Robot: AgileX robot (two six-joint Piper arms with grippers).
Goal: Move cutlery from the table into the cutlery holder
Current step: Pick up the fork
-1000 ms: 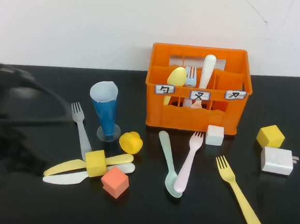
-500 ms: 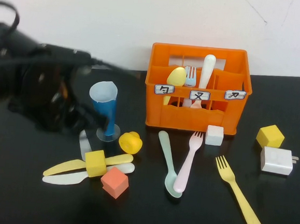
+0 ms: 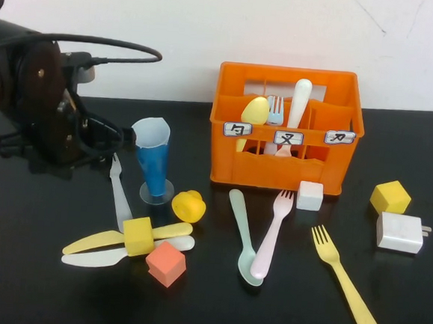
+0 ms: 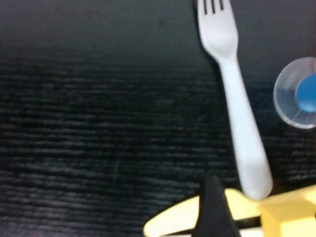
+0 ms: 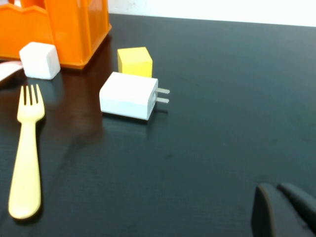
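My left gripper [image 3: 104, 140] hovers open over the table [image 3: 34, 283], beside the tines of a pale grey fork [image 3: 116, 192] [image 4: 237, 113], holding nothing. A yellow knife [image 3: 94, 240] and a white knife [image 3: 96, 256] lie under a yellow cube [image 3: 138, 235]. In front of the orange cutlery holder [image 3: 328, 174] lie a mint spoon [image 3: 242, 235], a pink fork [image 3: 270, 237] and a yellow fork [image 3: 345, 285] [image 5: 24, 163]. The holder contains a yellow spoon [image 3: 256, 110], a blue fork [image 3: 275, 109] and a white handle [image 3: 300, 101]. My right gripper [image 5: 284, 210] is shut and empty, low over the table's right side.
A blue cone cup [image 3: 152, 164] stands right next to the grey fork. An orange cube [image 3: 166, 263], a yellow toy [image 3: 189, 205], a white cube [image 3: 310, 195], another yellow cube [image 3: 390, 197] and a white charger [image 3: 400, 233] are scattered among the cutlery.
My left arm swung in from the front left, passed over the grey fork, and now sits a little further left and back. No cutlery has moved.
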